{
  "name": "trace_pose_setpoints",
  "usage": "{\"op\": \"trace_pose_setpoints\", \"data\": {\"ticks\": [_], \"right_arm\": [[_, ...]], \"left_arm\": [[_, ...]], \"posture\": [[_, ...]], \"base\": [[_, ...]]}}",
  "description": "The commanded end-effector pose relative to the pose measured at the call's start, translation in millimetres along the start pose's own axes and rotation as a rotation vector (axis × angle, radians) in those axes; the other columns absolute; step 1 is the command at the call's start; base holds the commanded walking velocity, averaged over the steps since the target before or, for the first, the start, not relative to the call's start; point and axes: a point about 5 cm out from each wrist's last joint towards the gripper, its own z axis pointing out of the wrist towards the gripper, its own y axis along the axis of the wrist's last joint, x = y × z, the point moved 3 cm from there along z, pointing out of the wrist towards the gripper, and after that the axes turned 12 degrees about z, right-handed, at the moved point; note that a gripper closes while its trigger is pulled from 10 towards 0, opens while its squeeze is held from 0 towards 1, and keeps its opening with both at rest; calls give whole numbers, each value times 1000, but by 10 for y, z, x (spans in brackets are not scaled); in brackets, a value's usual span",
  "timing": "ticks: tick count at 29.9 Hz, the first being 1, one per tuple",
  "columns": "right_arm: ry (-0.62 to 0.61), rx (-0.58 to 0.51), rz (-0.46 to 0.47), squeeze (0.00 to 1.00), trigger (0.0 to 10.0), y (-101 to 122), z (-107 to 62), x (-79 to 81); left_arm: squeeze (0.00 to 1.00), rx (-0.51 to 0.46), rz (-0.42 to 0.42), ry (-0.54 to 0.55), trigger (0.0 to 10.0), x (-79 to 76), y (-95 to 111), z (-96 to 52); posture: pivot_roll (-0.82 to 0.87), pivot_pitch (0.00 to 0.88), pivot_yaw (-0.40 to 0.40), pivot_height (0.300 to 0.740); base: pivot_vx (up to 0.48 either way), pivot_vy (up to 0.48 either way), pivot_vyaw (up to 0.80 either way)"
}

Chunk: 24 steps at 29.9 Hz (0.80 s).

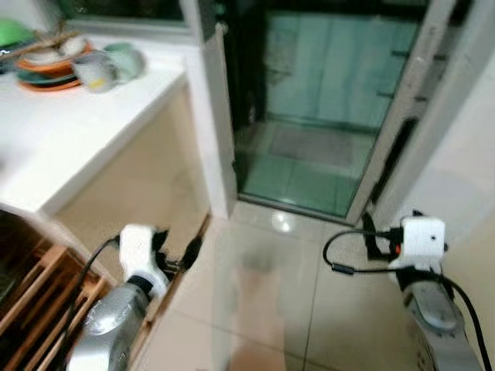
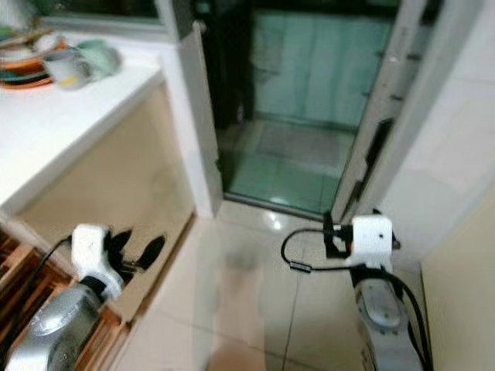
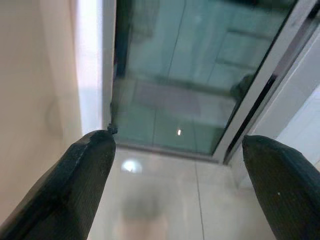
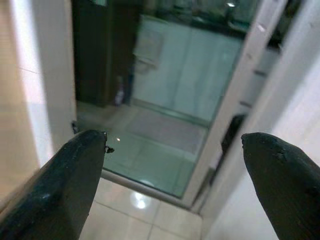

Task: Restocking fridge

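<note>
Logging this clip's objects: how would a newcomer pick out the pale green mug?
Find the white counter at the robot's left. At its far end stands a stack of dishes; the pale green mug is beside it, right of a grey mug.

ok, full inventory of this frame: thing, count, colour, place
counter: 1, white top with beige side, robot's left
dishes: a blurred stack, orange and green plates, far end of the counter
mugs: 2, one grey-white and one pale green, beside the dishes
wooden rack: 1, brown slats, low on the left under the counter
doorway: 1, white frame, straight ahead, opening on a green-tinted tiled room
floor: beige glossy tiles, lamp glare near the threshold
wall: white, on the right
left gripper: black fingers apart, low beside the counter side
right gripper: black fingers apart, low near the door frame
</note>
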Motion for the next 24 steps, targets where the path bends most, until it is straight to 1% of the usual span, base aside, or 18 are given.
{"op": "trace_pose_setpoints", "data": {"ticks": [1, 2, 4, 8, 11, 13, 16, 24], "right_arm": [[-7, 4, 0, 0, 10000, 13, 0, -41], [-19, -2, -1, 0, 10000, 22, 0, -58], [-42, -5, 9, 0, 10000, 22, -14, -76], [-37, -1, 7, 0, 10000, -1, -51, -56], [-43, 7, 7, 0, 10000, -43, -91, -55], [-39, 6, 11, 0, 10000, -45, -93, -48], [-30, 8, 12, 0, 10000, -37, -91, -44], [-33, 7, 10, 0, 10000, -33, -62, -64]], "left_arm": [[0, 12, 48, 8, 10000, 30, 14, -5], [0, 2, 68, -4, 10000, 19, 55, 38], [0, -14, 78, -31, 10000, 0, 120, 73], [0, -17, 60, -25, 10000, 21, 148, 103], [0, 0, 20, 0, 10000, 47, 111, 140], [0, 5, 11, 4, 10000, 40, 98, 144], [0, 14, -3, 18, 10000, 2, 75, 169], [0, 11, -27, 56, 10000, -23, 111, 247]], "posture": [[-184, 0, 16, 740], [-185, 0, 20, 740], [-189, 0, 28, 740], [-198, 0, 45, 740], [-207, 0, 53, 740], [-212, 0, 56, 740], [-218, 0, 55, 740], [-222, 0, 61, 740]], "base": [[0, 0, 0], [0, 0, 0], [399, 0, -800], [480, 0, -797], [480, 0, -788], [474, 0, -781], [465, 0, 0], [462, 0, 0]]}}
